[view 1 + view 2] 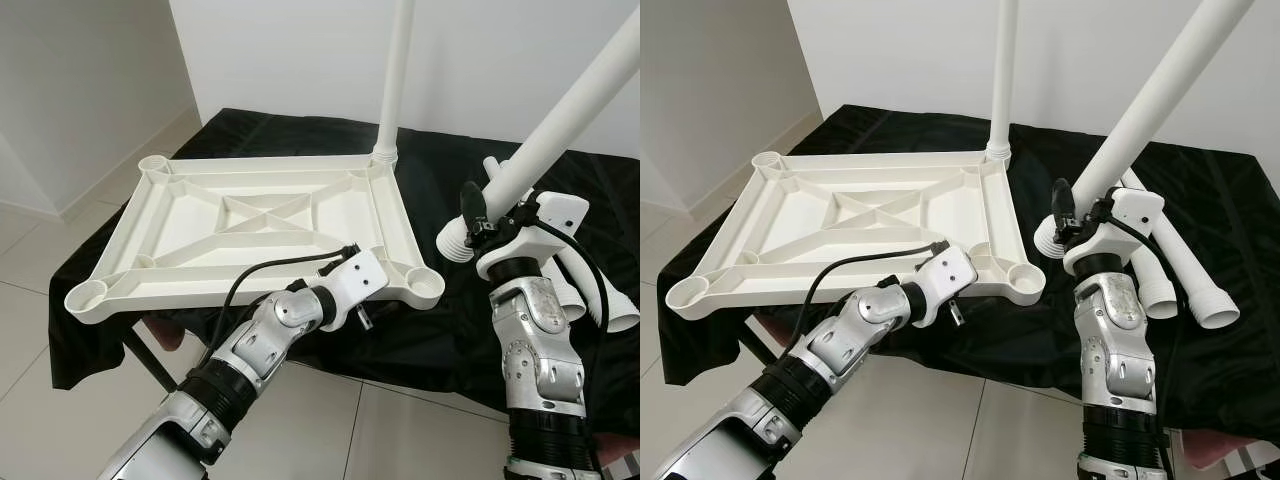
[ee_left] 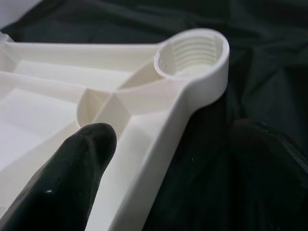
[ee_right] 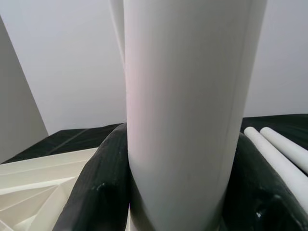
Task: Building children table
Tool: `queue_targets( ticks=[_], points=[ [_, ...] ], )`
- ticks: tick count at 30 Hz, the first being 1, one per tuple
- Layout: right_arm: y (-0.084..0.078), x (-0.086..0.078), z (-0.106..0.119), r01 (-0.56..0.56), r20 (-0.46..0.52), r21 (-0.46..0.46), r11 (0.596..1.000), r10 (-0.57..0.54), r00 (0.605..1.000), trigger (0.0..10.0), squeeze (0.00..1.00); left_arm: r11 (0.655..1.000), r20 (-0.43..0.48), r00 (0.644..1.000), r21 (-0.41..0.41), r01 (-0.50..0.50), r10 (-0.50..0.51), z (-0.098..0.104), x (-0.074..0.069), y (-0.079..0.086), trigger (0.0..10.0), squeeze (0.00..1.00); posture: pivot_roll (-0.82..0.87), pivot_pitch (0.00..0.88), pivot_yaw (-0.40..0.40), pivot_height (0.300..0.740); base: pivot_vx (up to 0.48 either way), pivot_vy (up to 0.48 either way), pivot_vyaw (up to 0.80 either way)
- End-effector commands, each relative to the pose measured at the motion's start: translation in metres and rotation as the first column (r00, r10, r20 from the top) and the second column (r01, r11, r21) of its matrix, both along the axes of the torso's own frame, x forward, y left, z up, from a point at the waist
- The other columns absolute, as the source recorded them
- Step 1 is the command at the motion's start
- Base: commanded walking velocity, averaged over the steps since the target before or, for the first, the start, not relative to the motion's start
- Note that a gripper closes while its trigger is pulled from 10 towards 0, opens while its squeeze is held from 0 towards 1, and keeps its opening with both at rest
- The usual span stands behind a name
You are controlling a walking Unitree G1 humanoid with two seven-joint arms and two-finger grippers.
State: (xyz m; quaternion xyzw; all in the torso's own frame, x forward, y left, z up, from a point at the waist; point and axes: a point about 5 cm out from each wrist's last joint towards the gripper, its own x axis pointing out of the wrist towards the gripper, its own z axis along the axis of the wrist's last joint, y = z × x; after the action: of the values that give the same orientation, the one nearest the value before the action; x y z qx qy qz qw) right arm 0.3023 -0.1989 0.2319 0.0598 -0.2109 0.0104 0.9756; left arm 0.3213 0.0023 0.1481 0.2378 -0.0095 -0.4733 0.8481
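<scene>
A white plastic tabletop [image 1: 255,225] lies upside down on a bench draped in black cloth [image 1: 430,330], its ribbed underside and four threaded corner sockets facing up. One white leg [image 1: 393,80] stands upright in the far right socket. The left gripper [image 2: 159,173] straddles the tabletop's near edge beside the near right socket [image 1: 424,284], jaws spread, one black finger [image 2: 72,173] resting inside the frame and the other outside over the cloth. The right gripper [image 3: 178,187] has its jaws clamped around a second white leg [image 1: 570,105], held tilted above the cloth just right of that socket. Two more legs [image 1: 1185,270] lie on the cloth. No brand, label or writing is readable.
</scene>
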Motion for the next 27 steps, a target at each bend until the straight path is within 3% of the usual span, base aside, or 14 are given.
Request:
queue_targets(
  ticks=[1,11,21,22,25,26,27],
  points=[
    [-0.001,-0.004,0.006,0.01,0.038,-0.006,1.0,-0.01,0.999,10.0,0.0,0.999,0.002,1.0,0.035,0.013,-0.013,-0.004,0.003,0.0,10.0,0.0,-0.18,0.067,0.093,0.74,0.0,0.0,0.0],
    [-0.001,-0.006,0.006,0.017,0.036,-0.016,1.0,-0.017,0.999,10.0,0.0,0.998,-0.037,0.999,0.067,-0.013,0.016,-0.009,0.019,0.007,10.0,0.0,-0.19,0.076,0.102,0.74,0.0,0.0,0.0],
    [-0.002,-0.007,0.007,0.027,0.037,-0.021,0.999,-0.026,0.999,10.0,0.0,0.998,-0.106,0.994,0.069,0.006,0.001,-0.016,0.024,0.008,10.0,0.0,-0.2,0.081,0.112,0.74,0.0,0.0,0.0],
    [-0.002,-0.008,0.007,0.029,0.036,-0.022,0.999,-0.028,0.999,10.0,0.0,0.998,-0.134,0.991,0.056,0.017,-0.009,-0.016,0.024,0.008,4.7,0.0,-0.2,0.084,0.112,0.74,0.0,0.0,0.0],
    [-0.002,-0.008,0.007,0.032,0.035,-0.024,0.999,-0.032,0.999,10.0,0.0,0.998,-0.167,0.985,0.044,0.044,-0.036,-0.017,0.024,0.008,4.1,0.0,-0.2,0.087,0.113,0.74,0.0,0.0,0.0],
    [-0.003,-0.008,0.007,0.033,0.033,-0.025,0.999,-0.033,0.999,10.0,0.0,0.998,-0.184,0.982,0.033,0.052,-0.045,-0.016,0.025,0.008,0.0,0.0,-0.2,0.09,0.114,0.74,0.0,0.0,0.0],
    [-0.003,-0.009,0.007,0.034,0.033,-0.025,0.999,-0.033,0.999,10.0,0.0,0.998,-0.197,0.979,0.019,0.056,-0.051,-0.015,0.026,0.008,0.0,0.0,-0.2,0.092,0.114,0.74,0.0,0.0,0.0]
  ],
)
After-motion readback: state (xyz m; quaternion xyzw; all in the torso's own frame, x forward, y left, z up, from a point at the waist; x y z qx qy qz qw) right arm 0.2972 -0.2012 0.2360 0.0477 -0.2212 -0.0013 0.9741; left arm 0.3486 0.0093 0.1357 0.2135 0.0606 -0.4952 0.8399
